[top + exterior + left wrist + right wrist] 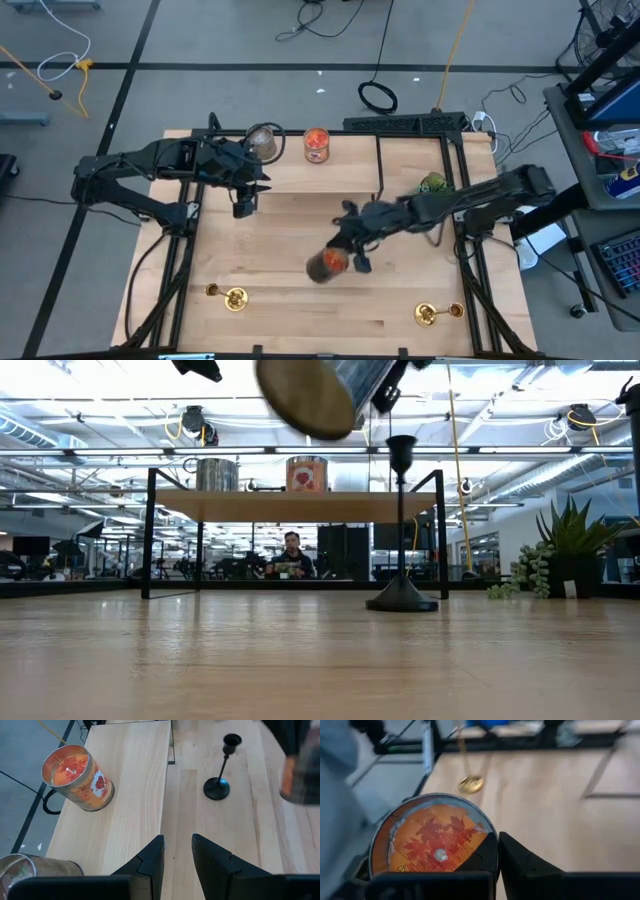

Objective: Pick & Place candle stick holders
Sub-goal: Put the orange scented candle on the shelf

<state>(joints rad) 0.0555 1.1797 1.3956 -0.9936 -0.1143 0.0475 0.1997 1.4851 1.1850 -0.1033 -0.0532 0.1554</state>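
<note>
Three holders on show: two gold ones at the near edge of the tabletop [300, 210], the left gold holder [232, 298] and the right gold holder [428, 314], each standing upright, well apart from one another. The black holder [220, 770] stands upright mid-table; the low view catches it too, while from above the right arm hides it.

Three jars as well. The right end effector [345, 258] hangs over the middle of the tabletop, fingers clamped on an orange jar [328, 265], lifted clear and tilted; its wrist camera looks straight into the orange wax. A second orange jar [316, 145] and a grey jar [264, 141] sit on the raised shelf [125, 815] at the far side. One green plant [433, 183] is beside the right arm.

The left end effector [243, 204] hovers just in front of the shelf, fingers a little apart, holding nothing.

Only the low view shows a person [291, 556] seated in the room beyond.
</note>
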